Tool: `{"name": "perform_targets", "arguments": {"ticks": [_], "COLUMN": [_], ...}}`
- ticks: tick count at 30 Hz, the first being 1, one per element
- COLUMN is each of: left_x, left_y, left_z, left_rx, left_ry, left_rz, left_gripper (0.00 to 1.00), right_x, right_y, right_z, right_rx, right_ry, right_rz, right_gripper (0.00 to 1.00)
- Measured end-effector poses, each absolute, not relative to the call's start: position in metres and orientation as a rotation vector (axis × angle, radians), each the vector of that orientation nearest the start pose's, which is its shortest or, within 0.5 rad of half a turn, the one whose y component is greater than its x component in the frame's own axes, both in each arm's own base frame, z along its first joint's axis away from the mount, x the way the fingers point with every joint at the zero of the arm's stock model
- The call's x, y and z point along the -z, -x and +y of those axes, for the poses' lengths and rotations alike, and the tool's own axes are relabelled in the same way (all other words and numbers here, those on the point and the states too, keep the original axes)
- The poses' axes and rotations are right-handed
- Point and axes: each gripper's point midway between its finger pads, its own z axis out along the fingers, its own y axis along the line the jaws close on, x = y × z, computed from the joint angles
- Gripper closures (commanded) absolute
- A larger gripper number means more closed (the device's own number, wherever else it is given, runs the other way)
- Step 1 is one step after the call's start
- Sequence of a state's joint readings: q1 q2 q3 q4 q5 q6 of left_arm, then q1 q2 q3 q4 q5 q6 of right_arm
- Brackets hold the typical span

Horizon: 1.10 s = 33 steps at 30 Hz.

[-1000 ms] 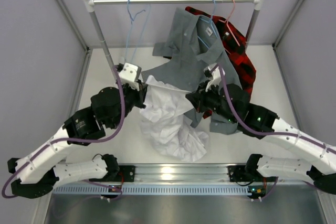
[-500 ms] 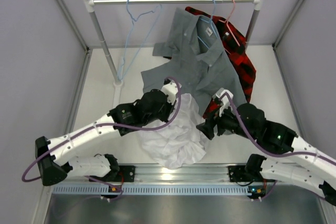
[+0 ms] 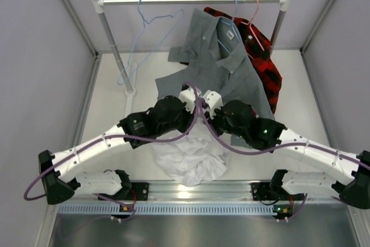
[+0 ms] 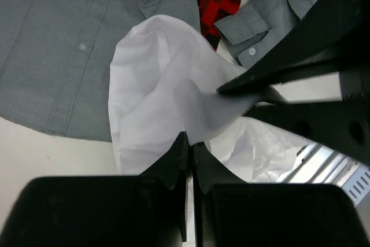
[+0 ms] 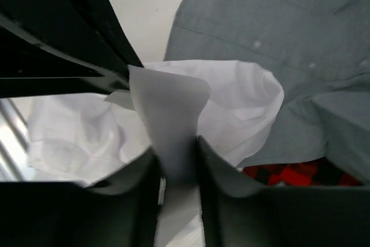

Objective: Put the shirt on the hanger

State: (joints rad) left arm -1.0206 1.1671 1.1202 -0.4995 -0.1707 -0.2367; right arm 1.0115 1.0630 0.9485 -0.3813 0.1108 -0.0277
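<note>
The white shirt [image 3: 193,155] hangs in a crumpled bunch from my left gripper over the table's near middle. My left gripper [image 4: 189,142] is shut, pinching a thin edge of the shirt [image 4: 156,79]. My right gripper [image 5: 176,151] faces it closely, and a fold of the shirt [image 5: 170,102] fills the gap between its fingers. The two wrists meet at the centre of the top view. The light-blue hanger [image 3: 143,19] hangs bare and tilted at the left of the rail.
A grey shirt [image 3: 217,62] on a blue hanger and a red-and-black plaid shirt [image 3: 263,62] on a pink hanger hang at the right of the rail [image 3: 191,0]. The grey shirt's hem lies right behind the grippers. The rail's left post [image 3: 113,44] stands near the hanger.
The left arm swung from the left post to the centre, carrying the shirt. The right gripper let go, moved in beside the left one and is closing around a fold. The hanger swung.
</note>
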Motion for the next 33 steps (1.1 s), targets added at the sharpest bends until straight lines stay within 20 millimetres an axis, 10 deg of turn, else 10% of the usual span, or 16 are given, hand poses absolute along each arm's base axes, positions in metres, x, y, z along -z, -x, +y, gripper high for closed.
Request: {"name": "perform_targets", "arguments": {"ticks": [2, 4, 5, 6, 9, 13, 22, 25, 31, 33], "left_x": [-0.243, -0.248, -0.250, -0.255, -0.268, -0.266, -0.164, -0.148, -0.162, -0.162], "left_y": [-0.204, -0.205, -0.207, -0.209, -0.215, -0.217, -0.191, -0.187, -0.191, -0.195], "left_z": [-0.290, -0.287, -0.284, -0.280, -0.265, -0.235, -0.225, -0.232, -0.254, -0.252], "left_rx": [0.559, 0.547, 0.533, 0.518, 0.498, 0.490, 0.602, 0.646, 0.760, 0.729], "left_ry": [-0.722, -0.711, -0.698, -0.676, -0.562, -0.362, -0.261, -0.265, -0.243, -0.237], "left_rz": [2.027, 2.014, 2.004, 1.991, 1.952, 1.917, 2.044, 2.064, 2.006, 2.003], "left_gripper": [1.00, 0.59, 0.21, 0.11, 0.07, 0.07, 0.19, 0.35, 1.00, 1.00], "right_x": [-0.219, -0.220, -0.221, -0.222, -0.223, -0.228, -0.238, -0.238, -0.238, -0.240], "right_y": [-0.207, -0.213, -0.216, -0.219, -0.228, -0.241, -0.267, -0.266, -0.265, -0.264], "right_z": [0.282, 0.284, 0.283, 0.281, 0.272, 0.258, 0.234, 0.235, 0.239, 0.241], "right_rx": [-0.461, -0.447, -0.433, -0.416, -0.363, -0.303, -0.263, -0.278, -0.298, -0.314], "right_ry": [0.968, 0.938, 0.921, 0.904, 0.824, 0.713, 0.517, 0.514, 0.518, 0.525], "right_rz": [1.841, 1.834, 1.832, 1.834, 1.853, 1.881, 1.915, 1.919, 1.924, 1.922], "right_gripper": [1.00, 1.00, 1.00, 1.00, 1.00, 1.00, 1.00, 1.00, 1.00, 1.00]}}
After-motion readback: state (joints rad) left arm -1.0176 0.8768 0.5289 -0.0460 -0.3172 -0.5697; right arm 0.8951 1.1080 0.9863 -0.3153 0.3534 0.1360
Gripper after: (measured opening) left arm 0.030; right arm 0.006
